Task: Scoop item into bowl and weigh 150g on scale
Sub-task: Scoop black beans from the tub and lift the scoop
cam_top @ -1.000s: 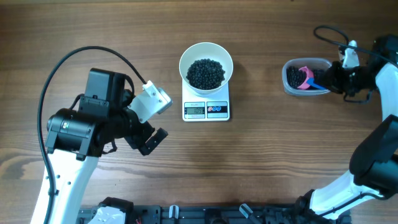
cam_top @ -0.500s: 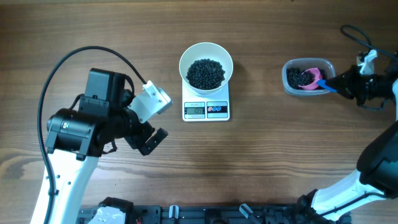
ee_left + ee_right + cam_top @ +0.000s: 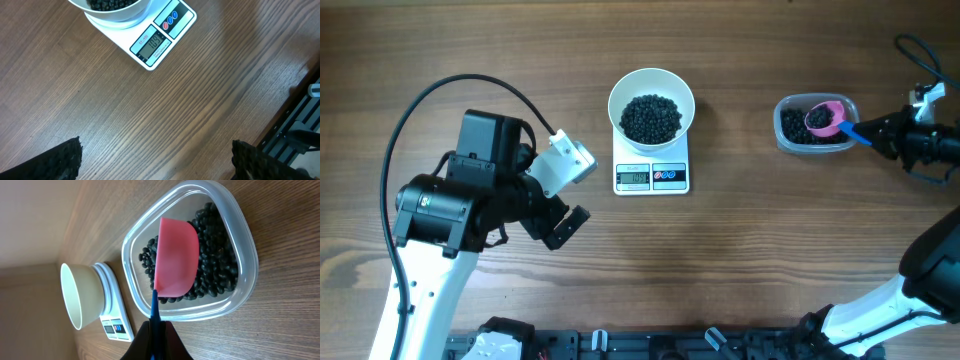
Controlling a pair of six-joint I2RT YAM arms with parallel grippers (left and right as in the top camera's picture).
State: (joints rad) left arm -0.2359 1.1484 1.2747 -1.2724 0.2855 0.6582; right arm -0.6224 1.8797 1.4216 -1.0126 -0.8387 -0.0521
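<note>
Right gripper (image 3: 156,342) is clamped on the blue handle of the pink plastic scoop (image 3: 175,262), with the cup over the tiny glossy black beans (image 3: 215,250) in the clear plastic tub (image 3: 248,267). I'd take small, level scoops now, since the round white bowl (image 3: 617,108) on the white digital scale (image 3: 651,177) already holds a heap. Left gripper (image 3: 157,165) is wide open and empty.

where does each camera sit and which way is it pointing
overhead: fixed above the wooden table, looking down on the round white bowl of tiny black beans atop the small white digital scale; left arm and right arm show.
left wrist: on the left arm, facing down at table and scale; open left pincer, fingertips in the bottom corners.
right wrist: on the right arm, looking along the shut right pincer gripping a blue-handled pink scoop at the clear plastic tub.
shared: bowl and scale appear in all three.
</note>
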